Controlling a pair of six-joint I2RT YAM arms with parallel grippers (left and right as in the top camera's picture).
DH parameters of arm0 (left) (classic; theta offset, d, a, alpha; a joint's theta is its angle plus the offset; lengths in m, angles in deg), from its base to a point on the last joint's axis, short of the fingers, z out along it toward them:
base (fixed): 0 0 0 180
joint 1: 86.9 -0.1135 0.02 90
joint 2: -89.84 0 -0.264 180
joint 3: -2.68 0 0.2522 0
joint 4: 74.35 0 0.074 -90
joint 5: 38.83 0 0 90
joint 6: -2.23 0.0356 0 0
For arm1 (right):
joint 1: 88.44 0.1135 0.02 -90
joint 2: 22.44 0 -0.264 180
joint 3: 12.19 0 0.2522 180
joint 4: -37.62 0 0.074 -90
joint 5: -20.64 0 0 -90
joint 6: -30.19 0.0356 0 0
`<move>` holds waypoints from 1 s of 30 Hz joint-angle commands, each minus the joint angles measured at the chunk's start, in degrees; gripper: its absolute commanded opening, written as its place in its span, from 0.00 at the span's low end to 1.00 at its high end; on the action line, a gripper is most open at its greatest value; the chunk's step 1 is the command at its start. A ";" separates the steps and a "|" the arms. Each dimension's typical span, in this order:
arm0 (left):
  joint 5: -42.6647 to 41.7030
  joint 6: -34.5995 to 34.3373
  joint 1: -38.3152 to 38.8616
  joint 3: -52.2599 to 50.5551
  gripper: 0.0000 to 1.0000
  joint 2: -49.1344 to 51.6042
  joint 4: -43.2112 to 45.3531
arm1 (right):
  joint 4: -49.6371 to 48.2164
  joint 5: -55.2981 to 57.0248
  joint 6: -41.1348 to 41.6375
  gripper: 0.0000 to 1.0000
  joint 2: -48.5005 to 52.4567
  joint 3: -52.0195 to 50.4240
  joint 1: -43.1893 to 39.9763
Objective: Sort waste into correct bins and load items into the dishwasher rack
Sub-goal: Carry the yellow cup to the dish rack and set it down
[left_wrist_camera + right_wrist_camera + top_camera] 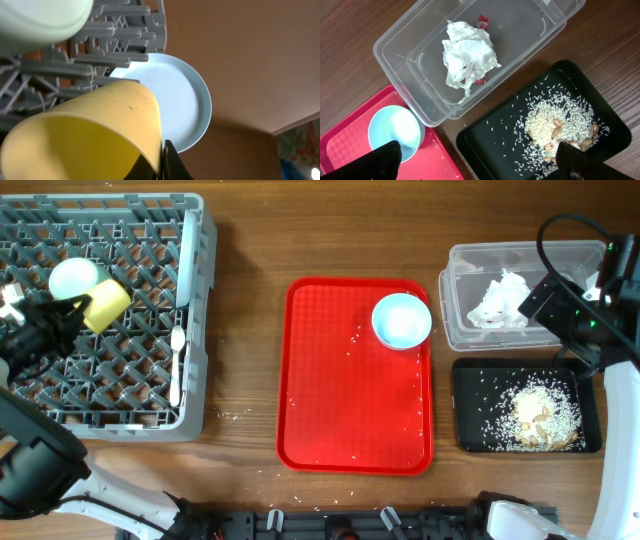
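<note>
My left gripper [72, 312] is over the grey dishwasher rack [195, 240], shut on the rim of the small yellow cup [106, 305]. The left wrist view shows the cup [90, 135] pinched between the fingers [162, 162], with a pale blue plate [182, 100] on edge among the pegs and a pale bowl [40, 17] beside it. That bowl [74, 277] and a white spoon or fork [177, 360] lie in the rack. My right gripper [480, 165] is open and empty, high over the clear tub [395, 55] and black tray [485, 145]. A pale blue bowl [402, 320] sits on the red tray [350, 410].
The clear tub [470, 330] holds crumpled white tissue [467, 55] and a red wrapper [483, 21]. The black tray [470, 420] holds rice and food scraps [560, 120]. Loose rice grains lie on the red tray and on the wooden table near the rack.
</note>
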 commanded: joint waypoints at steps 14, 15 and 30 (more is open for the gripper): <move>16.79 0.13 -11.58 -0.63 0.39 1.73 -7.63 | -0.15 -0.28 0.24 1.00 -0.31 0.63 -0.02; 16.81 0.13 -11.61 -0.63 0.40 1.73 -8.00 | -0.15 -0.28 0.22 1.00 -0.31 0.63 -0.02; 50.29 -7.58 -11.89 -0.61 0.57 -10.43 -16.28 | -0.15 -0.28 0.20 1.00 -0.31 0.63 -0.02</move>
